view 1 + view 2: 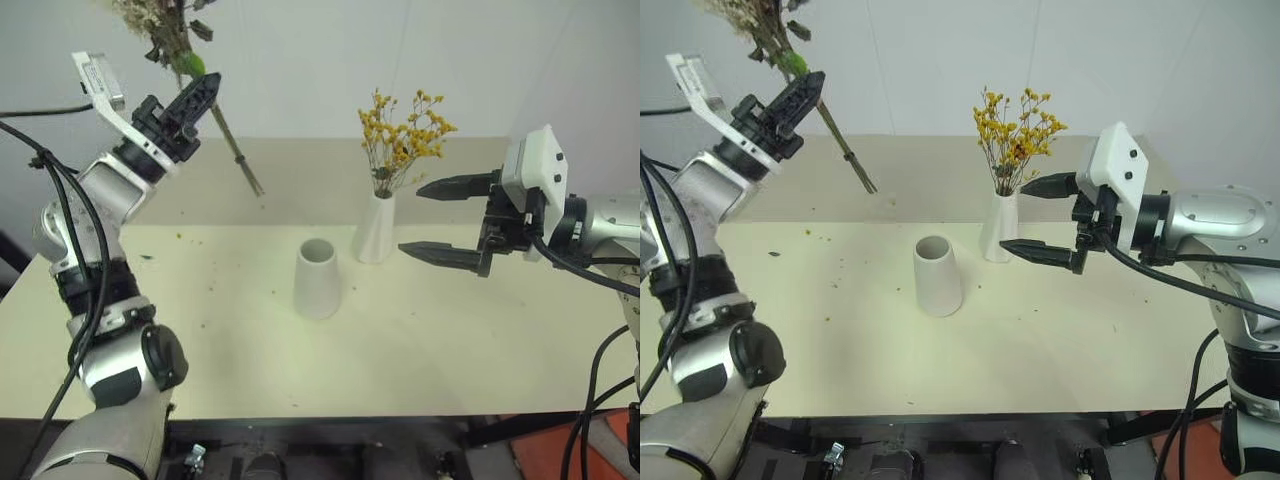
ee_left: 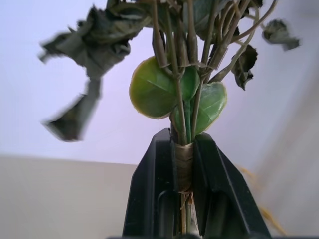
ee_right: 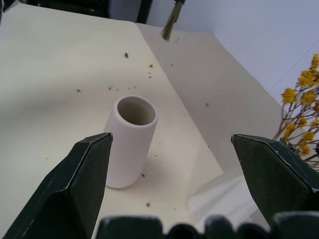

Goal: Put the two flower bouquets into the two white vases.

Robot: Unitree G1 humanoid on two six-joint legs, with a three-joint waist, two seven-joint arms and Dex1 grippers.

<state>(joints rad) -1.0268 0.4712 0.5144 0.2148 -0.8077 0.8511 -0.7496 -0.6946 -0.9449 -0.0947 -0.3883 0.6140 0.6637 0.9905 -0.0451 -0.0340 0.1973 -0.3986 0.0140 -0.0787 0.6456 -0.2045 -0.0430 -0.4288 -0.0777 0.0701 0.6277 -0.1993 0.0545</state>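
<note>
The leafy bouquet is hanging in the air above the table's left side, its taped stems pinched between the left gripper's closed fingers. The yellow bouquet is standing in the slim vase, the wide vase is sitting empty just beside it, and the right gripper is hovering nearby with fingers spread wide, holding nothing.

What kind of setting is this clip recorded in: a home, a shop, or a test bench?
Most likely a lab test bench, not a home: a bare cream table against a plain white wall, loose cables at the table's edge, and just two white vases, the short one and the tall one.
</note>
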